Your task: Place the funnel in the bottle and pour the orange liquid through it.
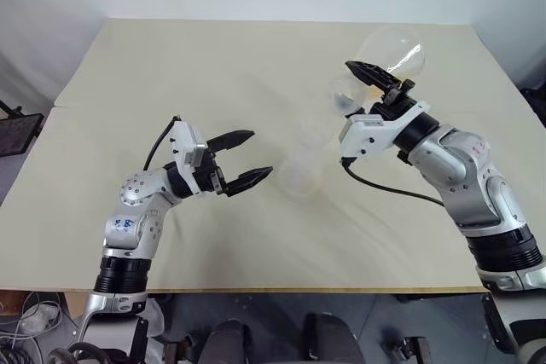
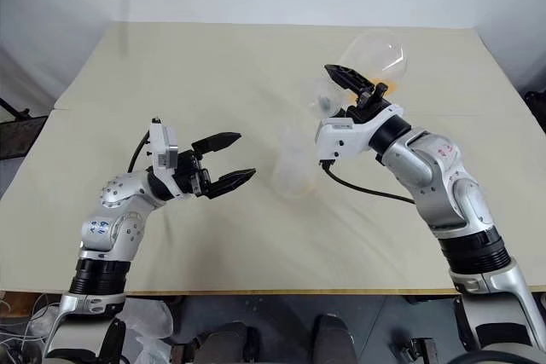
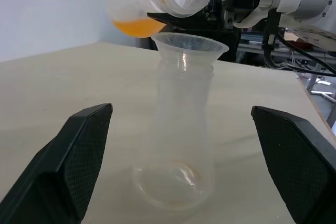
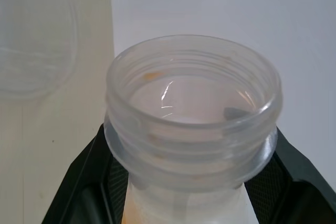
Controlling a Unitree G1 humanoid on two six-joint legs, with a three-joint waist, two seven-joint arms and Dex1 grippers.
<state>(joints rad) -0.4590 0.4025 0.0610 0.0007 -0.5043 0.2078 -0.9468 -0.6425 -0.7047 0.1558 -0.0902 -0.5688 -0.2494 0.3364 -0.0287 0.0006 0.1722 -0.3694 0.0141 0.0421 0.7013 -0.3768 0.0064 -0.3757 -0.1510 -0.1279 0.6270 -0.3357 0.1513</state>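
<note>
Right gripper (image 1: 375, 83), upper right of frame — clamped on flask (image 1: 394, 50) neck, orange liquid (image 3: 137, 26) pooled in bulb. Left gripper (image 1: 243, 159) — gaping wide, empty. Bottle (image 1: 304, 164) with funnel (image 3: 190, 43) seated, mid-frame, unsteadied. Risk: spill past rim or toppling — mouth off-centre, nothing bracing.

Silver-grey jointed metal arms carry white wrist housings and black collars; each two-fingered black gripper, left (image 1: 249, 158) and right (image 1: 373, 79), has mesh-textured pads (image 3: 79, 166). Black cables loop from both wrists.
</note>
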